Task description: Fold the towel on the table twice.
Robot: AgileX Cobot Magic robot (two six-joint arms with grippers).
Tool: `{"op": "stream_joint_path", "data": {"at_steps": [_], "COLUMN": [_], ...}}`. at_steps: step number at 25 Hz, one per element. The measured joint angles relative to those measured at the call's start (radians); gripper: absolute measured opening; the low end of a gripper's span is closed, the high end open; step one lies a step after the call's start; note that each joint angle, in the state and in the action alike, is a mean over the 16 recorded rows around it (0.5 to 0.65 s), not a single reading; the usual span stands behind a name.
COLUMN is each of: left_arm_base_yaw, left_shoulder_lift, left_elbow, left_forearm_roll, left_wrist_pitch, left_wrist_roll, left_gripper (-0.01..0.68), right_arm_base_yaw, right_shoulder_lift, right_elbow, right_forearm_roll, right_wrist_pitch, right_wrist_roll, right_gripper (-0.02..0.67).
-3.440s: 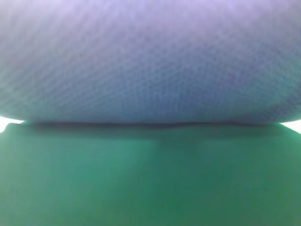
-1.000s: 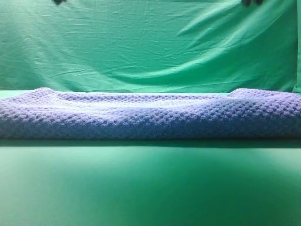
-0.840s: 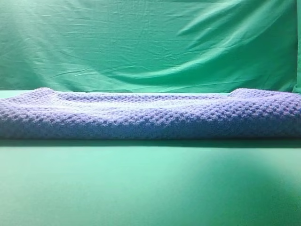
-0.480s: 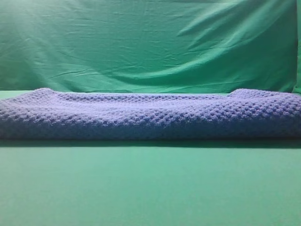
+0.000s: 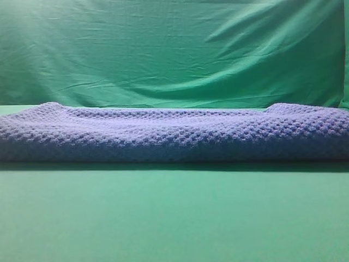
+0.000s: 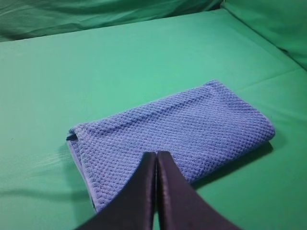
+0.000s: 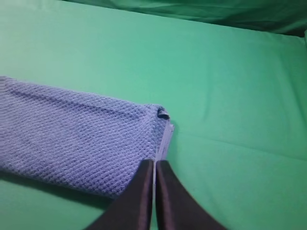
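Note:
The blue-grey waffle-knit towel (image 5: 174, 134) lies folded in a long flat band across the green table (image 5: 174, 213). From the left wrist the towel (image 6: 182, 129) is a neat folded rectangle below my left gripper (image 6: 156, 154), whose dark fingers are pressed together with nothing between them. The right wrist view has the towel (image 7: 72, 141) with its folded end and a small curled corner near my right gripper (image 7: 154, 163), also shut and empty, hovering over the towel's near edge. Neither gripper appears in the exterior high view.
A wrinkled green backdrop cloth (image 5: 174, 54) hangs behind the table. Bare green tabletop (image 6: 96, 62) stretches around the towel on every side, and a raised green cloth edge (image 6: 268, 24) borders the far right in the left wrist view.
Dark gripper tips at the top edge of the exterior high view one second ago have left the picture. The towel lies as it did, folded and still.

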Motion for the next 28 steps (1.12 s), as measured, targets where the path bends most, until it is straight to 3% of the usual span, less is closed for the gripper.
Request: {"op": "stream_joint_path", "data": {"at_steps": [7, 15, 28], "left_arm_base_yaw": [0.0, 0.0, 0.0], "left_shoulder_lift": [-0.316, -0.604, -0.757], "left_elbow": [0.244, 0.41, 0.508], "left_forearm_roll": [-0.019, 0.0, 0.062], "left_wrist_pitch": [-0.067, -0.089, -0.112], "left_wrist_roll": [0.016, -0.021, -0.112], "left_gripper": [0.0, 0.0, 0.0], "right_arm_base_yaw": [0.0, 0.0, 0.0], "right_shoulder_lift": [-0.258, -0.482, -0.736], "right_elbow": [0.222, 0.355, 0.427], "right_forearm_roll": [0.032, 0.061, 0.118], "right_wrist_pitch": [-0.101, -0.134, -0.108], "right_wrist_roll": [-0.044, -0.067, -0.07], "right_gripper": [0.0, 0.0, 0.0]}}
